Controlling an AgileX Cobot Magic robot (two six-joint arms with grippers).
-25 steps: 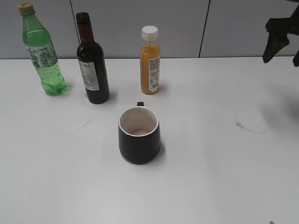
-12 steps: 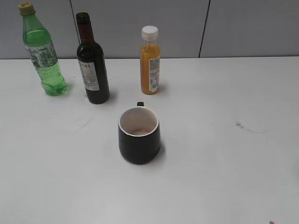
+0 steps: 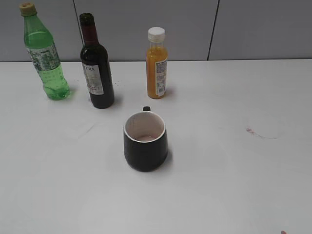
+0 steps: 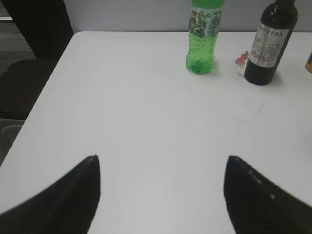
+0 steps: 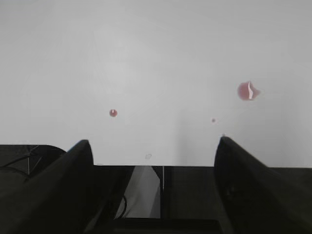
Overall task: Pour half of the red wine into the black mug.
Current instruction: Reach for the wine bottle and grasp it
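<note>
The red wine stands in a dark glass bottle (image 3: 96, 73) with a white label, uncapped, at the back left of the white table; the left wrist view shows the bottle (image 4: 269, 44) far ahead to the right. The black mug (image 3: 145, 141) with a white inside sits upright in the middle, handle to the back. Neither arm shows in the exterior view. My left gripper (image 4: 161, 158) is open over bare table, well short of the bottles. My right gripper (image 5: 153, 141) is open above the table's edge, with nothing between its fingers.
A light green plastic bottle (image 3: 45, 56) stands left of the wine, and an orange juice bottle (image 3: 156, 66) with a white cap stands to its right. Reddish drops (image 5: 248, 91) and a faint stain (image 3: 261, 132) mark the table on the right. The table's left edge (image 4: 44, 92) borders dark floor.
The right arm, seen at the upper right edge of the exterior view a second ago, has left that view. The bottles and the mug have not moved.
</note>
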